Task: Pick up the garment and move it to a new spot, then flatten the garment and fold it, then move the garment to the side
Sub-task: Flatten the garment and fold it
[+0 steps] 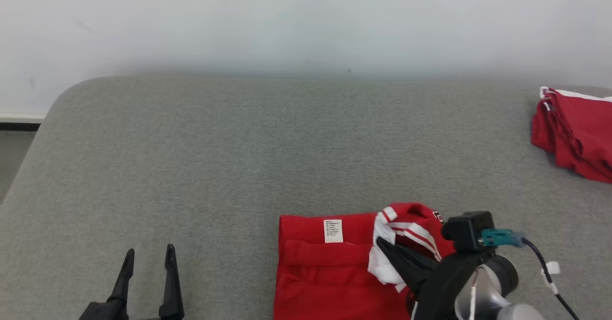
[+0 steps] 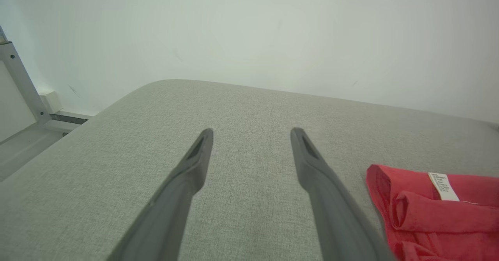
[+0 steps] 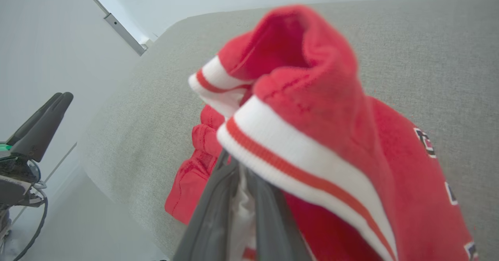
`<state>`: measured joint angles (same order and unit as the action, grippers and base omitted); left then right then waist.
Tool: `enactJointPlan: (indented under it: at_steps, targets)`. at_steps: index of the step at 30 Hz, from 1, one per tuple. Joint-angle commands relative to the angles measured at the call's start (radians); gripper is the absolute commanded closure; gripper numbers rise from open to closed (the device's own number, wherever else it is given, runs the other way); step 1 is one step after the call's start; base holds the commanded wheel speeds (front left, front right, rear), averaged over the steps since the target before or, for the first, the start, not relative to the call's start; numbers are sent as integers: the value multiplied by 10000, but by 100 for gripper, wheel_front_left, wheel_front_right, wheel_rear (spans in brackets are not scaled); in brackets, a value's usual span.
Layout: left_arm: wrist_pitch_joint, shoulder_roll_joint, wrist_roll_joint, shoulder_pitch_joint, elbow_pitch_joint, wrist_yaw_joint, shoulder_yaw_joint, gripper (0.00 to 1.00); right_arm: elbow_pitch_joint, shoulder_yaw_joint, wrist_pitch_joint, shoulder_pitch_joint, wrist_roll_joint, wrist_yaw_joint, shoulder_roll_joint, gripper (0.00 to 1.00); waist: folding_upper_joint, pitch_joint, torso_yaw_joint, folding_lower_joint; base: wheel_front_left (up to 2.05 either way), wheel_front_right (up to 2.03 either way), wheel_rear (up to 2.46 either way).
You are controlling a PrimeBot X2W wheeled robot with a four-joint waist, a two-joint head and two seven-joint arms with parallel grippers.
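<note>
The garment [image 1: 325, 267] is red with white-and-red striped trim and a white label. It lies partly folded on the grey surface at the bottom centre of the head view. My right gripper [image 1: 381, 242] is shut on its striped edge and holds that part raised above the rest. In the right wrist view the lifted cloth [image 3: 331, 116] bunches over the shut gripper [image 3: 238, 166]. My left gripper [image 1: 149, 252] stands open over bare surface to the garment's left. In the left wrist view the gripper [image 2: 252, 132] holds nothing, and the garment [image 2: 429, 210] lies at the lower right.
A second red garment [image 1: 578, 133] lies bunched at the far right. The grey padded surface [image 1: 239, 157] has a rounded far-left corner and meets a white wall behind. A metal frame [image 2: 19, 81] stands beyond its left edge. My left gripper [image 3: 43, 124] shows in the right wrist view.
</note>
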<state>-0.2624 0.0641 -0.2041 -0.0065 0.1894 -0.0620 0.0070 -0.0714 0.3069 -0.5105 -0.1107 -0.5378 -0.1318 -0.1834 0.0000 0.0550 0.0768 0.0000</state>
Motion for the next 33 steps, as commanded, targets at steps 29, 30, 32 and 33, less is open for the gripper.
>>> enactJointPlan:
  at_steps: [29, 30, 32, 33]
  targets:
    - [-30, -139, -262, -752, 857, -24, -903, 0, 4060, 1700, 1935, -2308, 78, 23, 1005, 0, 0, 138, 1273, 0, 0, 0, 0]
    - [-30, -141, -241, -717, 864, -24, -877, 0, 3963, 1783, 1981, -2269, 7, 23, 896, 0, 0, 94, 1228, 0, 0, 0, 0]
    - [-30, -141, -192, -629, 866, -29, -821, 0, 3705, 1887, 2036, -2126, -61, 23, 650, 0, 0, 2, 1136, 0, 0, 0, 0]
    - [-30, -138, -178, -570, 859, -25, -774, 0, 3536, 1960, 2032, -2010, -144, 23, 547, 0, 0, -53, 1072, 0, 0, 0, 0]
